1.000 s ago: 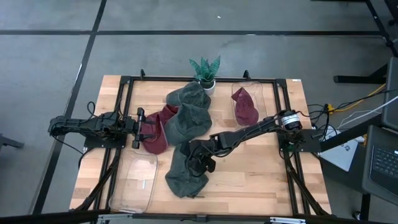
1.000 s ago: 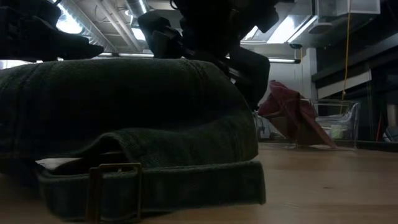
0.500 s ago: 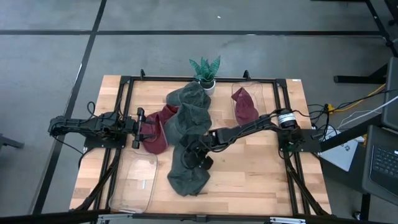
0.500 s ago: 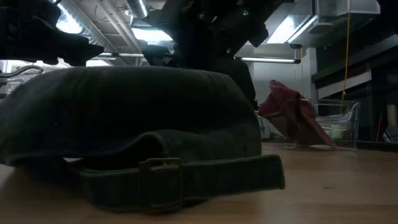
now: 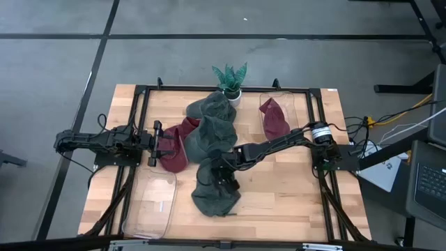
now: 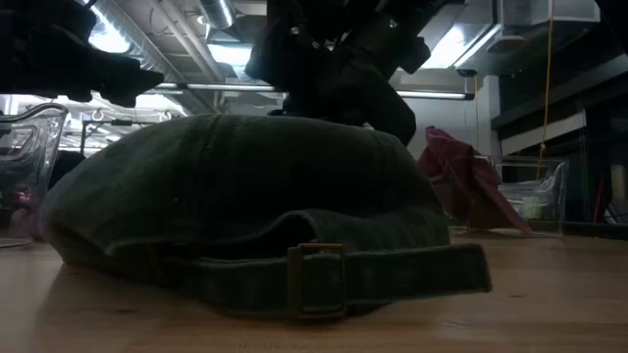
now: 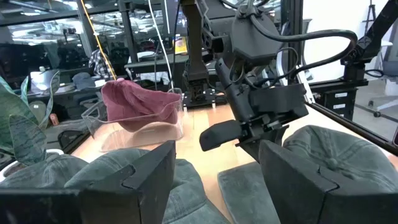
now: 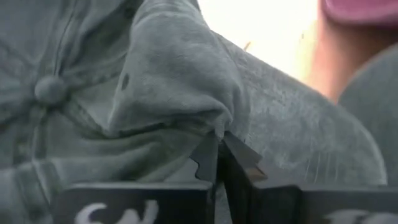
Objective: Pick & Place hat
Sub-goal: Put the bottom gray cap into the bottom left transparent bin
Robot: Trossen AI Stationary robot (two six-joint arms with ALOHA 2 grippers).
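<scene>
High view: I see the table with green and maroon hats piled at centre, one maroon hat already in the far-right bin, and an empty bin front-left. My right gripper pinches a fold of crown cloth on the front green hat, fingers pressed together on it. I judge the grasp made, lift and placement left. Left gripper waits spread beside the pile. Bare wood lies to the front-right; the plant stands behind.
</scene>
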